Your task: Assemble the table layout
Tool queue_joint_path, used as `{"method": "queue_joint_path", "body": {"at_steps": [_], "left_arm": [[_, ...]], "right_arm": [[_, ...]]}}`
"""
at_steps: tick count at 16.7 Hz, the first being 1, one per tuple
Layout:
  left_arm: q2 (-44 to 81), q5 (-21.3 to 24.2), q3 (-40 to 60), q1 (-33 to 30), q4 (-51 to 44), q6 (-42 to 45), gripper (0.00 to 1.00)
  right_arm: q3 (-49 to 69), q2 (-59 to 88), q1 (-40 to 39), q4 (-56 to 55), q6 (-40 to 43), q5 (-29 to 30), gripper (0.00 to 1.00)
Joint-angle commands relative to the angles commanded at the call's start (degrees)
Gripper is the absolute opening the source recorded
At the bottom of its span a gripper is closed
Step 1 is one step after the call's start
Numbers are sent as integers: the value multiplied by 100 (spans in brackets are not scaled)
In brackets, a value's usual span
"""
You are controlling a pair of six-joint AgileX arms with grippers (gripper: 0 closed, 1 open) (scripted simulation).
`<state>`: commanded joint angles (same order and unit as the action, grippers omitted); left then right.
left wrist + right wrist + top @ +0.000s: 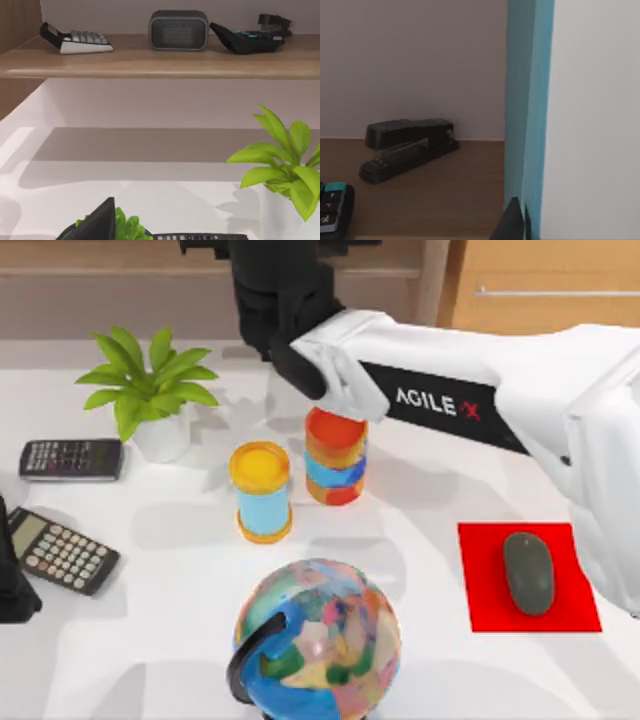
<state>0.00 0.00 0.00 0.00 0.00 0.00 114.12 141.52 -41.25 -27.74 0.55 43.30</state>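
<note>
White table [150, 640] spans the scene, holding a globe [320, 640], two cups [262, 490], a plant [148, 390], calculators [62, 552] and a mouse [528, 572] on a red mat [490, 610]. Right gripper [290, 340] reaches over the far edge; whether its fingers are parted cannot be told. Left arm [12, 570] sits parked at the left edge.

Calculators on the table [150, 570]: two [70, 459] [62, 551]. Coloured canisters: two [262, 491] [336, 455]. Potted plant [150, 390]: one. Globe [318, 637]: one. Mouse [528, 572]: one. Red mat [485, 585]: one.
</note>
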Motion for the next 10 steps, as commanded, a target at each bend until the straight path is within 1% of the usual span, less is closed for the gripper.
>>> {"method": "queue_joint_path", "body": {"at_steps": [4,5,10], "left_arm": [[0,0,0,0,0,0,100],[0,0,0,0,0,0,100],[0,0,0,0,0,0,100]], "right_arm": [[0,0,0,0,0,0,2],[0,0,0,0,0,0,0],[0,0,0,0,0,0,0]]}}
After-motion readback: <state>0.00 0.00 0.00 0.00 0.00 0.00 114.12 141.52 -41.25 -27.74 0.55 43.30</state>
